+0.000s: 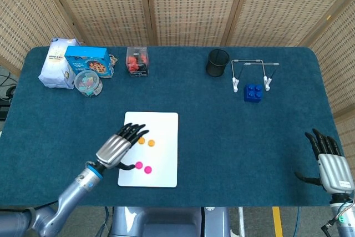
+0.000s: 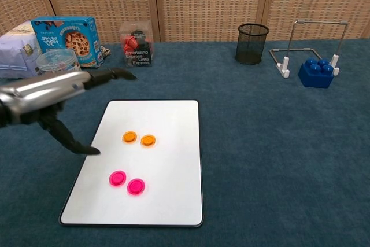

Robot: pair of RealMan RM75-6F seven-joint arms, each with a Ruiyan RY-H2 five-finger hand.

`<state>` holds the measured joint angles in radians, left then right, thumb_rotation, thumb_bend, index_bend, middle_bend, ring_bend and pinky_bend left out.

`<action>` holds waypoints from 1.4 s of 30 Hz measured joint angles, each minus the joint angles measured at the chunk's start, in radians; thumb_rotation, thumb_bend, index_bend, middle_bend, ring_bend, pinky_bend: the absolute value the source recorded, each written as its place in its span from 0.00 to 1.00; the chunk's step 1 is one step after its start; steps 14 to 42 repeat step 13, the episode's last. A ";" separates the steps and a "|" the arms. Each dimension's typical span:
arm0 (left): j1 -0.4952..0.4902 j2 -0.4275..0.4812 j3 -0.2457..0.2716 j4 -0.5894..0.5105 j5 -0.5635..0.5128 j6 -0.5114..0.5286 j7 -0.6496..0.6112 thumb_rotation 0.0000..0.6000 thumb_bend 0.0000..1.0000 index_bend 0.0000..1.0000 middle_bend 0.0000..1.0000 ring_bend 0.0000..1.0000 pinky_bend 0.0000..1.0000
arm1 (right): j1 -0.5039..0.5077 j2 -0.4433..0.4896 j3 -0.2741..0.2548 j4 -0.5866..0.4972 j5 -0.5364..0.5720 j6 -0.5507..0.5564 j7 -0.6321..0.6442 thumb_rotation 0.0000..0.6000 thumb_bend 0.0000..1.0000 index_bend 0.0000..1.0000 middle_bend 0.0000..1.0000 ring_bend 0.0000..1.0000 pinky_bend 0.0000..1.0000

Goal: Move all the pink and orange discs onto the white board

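White board [image 2: 173, 120] carries pink discs [image 2: 126, 182] and orange discs [image 2: 139, 139]; both hands spread wide, empty.

Four discs [image 2: 134, 161] on the board [image 2: 173, 201], left hand [image 1: 118, 147] over its left edge.

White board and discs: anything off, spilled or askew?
Nothing stands out. Two orange discs and two pink discs lie flat on the white board, which sits square on the table. Left hand holds nothing.
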<state>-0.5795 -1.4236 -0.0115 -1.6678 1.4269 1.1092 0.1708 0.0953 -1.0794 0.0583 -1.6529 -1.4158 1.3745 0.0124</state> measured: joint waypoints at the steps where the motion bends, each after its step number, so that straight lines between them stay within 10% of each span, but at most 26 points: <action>1: 0.019 0.029 -0.001 -0.008 0.003 0.034 0.000 1.00 0.00 0.00 0.00 0.00 0.00 | 0.000 -0.001 0.000 0.000 -0.001 0.002 -0.002 1.00 0.00 0.00 0.00 0.00 0.00; 13: 0.296 0.217 0.031 -0.037 -0.077 0.335 -0.004 1.00 0.00 0.00 0.00 0.00 0.00 | -0.006 -0.018 0.005 0.003 -0.017 0.040 -0.043 1.00 0.00 0.00 0.00 0.00 0.00; 42: 0.296 0.217 0.031 -0.037 -0.077 0.335 -0.004 1.00 0.00 0.00 0.00 0.00 0.00 | -0.006 -0.018 0.005 0.003 -0.017 0.040 -0.043 1.00 0.00 0.00 0.00 0.00 0.00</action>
